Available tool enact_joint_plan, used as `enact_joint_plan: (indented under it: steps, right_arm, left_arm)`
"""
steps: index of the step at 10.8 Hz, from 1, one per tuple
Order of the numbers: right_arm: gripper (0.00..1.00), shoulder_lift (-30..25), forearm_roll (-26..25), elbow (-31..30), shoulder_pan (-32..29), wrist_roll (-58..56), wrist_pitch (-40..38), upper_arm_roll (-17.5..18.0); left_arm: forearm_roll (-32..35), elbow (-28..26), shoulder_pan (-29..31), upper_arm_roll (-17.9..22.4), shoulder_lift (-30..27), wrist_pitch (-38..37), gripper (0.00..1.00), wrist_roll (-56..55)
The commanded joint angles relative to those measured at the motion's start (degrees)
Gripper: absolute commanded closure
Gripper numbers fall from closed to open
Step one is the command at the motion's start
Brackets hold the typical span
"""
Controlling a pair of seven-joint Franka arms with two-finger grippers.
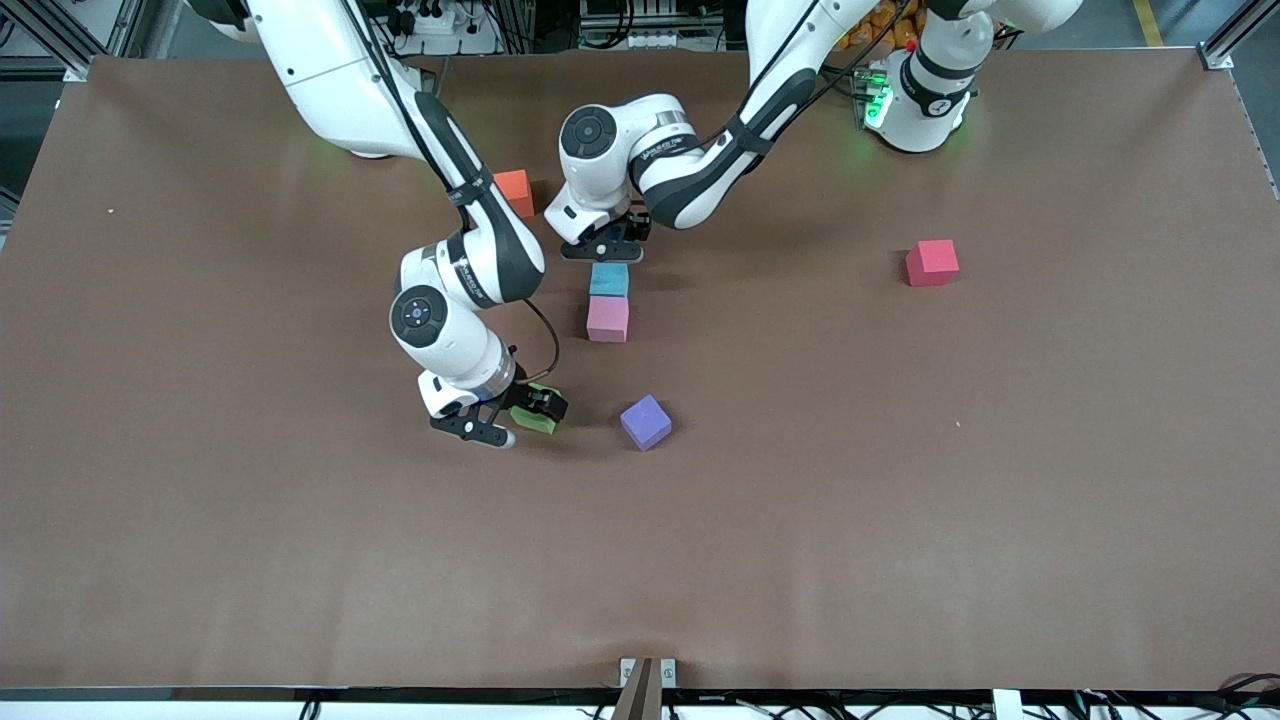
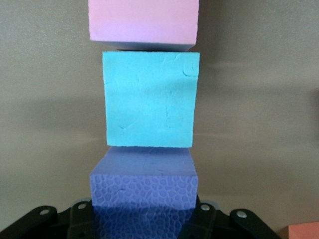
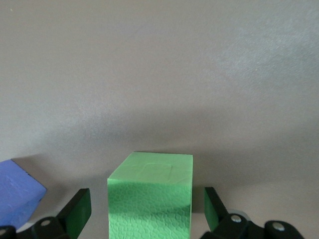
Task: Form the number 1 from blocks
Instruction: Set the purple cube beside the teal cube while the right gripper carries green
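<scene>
A brown bench (image 1: 200,500) carries the scattered blocks, with both arms reached in toward its middle.

The left gripper (image 1: 603,245) is lowered just beside the blue block (image 1: 609,279), on the side farther from the front camera. In the left wrist view a purple-blue block (image 2: 143,191) is seen between its fingers (image 2: 79,214), edge to edge with the blue block; it is actually pinched. The pink block (image 1: 608,318) lies nearer the front camera, a thin gap showing between it and the blue one, so that a short straight column is formed.

The right gripper (image 1: 510,420) is down at the bench, nearer the front camera than the column. The green block (image 1: 534,418) sits between its spread fingers (image 3: 78,213), with a gap visible on each side in the right wrist view. A purple block (image 1: 646,421) lies near it, turned at an angle to the column.

The orange block (image 1: 514,191) is seen by the right arm, farther from the front camera than the column. The red block (image 1: 932,262) lies well apart, toward the left arm's end. Wide bare surface is left along the edge nearest the front camera and at both ends.
</scene>
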Motion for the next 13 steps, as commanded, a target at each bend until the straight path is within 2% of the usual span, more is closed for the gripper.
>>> enact_joint_plan:
  steps: [1,3,6,7,10,13]
  right_arm:
    - [0.0,1.68,1.03,0.76,0.5,-1.49,0.05,-0.31]
    - [0.02,1.77,0.86,0.5,0.5,-1.49,-0.04,-0.31]
    - [0.4,1.69,0.95,0.5,0.5,-1.49,-0.48,-0.31]
    - [0.47,1.6,0.86,0.5,0.5,-1.49,-0.65,-0.31]
    - [0.46,0.98,0.86,0.5,0.42,-1.58,-0.92,-0.4]
    - [0.44,-4.44,0.86,-1.69,-2.03,-3.85,-4.16,-0.4]
  left_arm:
    - [1.35,1.8,-0.06,0.1,1.38,0.05,1.0,0.71]
    - [1.35,1.89,-0.06,0.1,1.65,0.05,1.0,0.72]
    - [1.44,1.89,-0.06,0.27,2.44,0.05,1.0,0.72]
    - [1.44,1.89,-0.06,0.45,2.53,0.05,1.0,0.8]
    - [1.36,1.89,-0.06,0.8,2.79,0.05,1.0,1.33]
    - [1.18,3.2,-0.23,0.8,3.4,0.05,1.0,1.68]
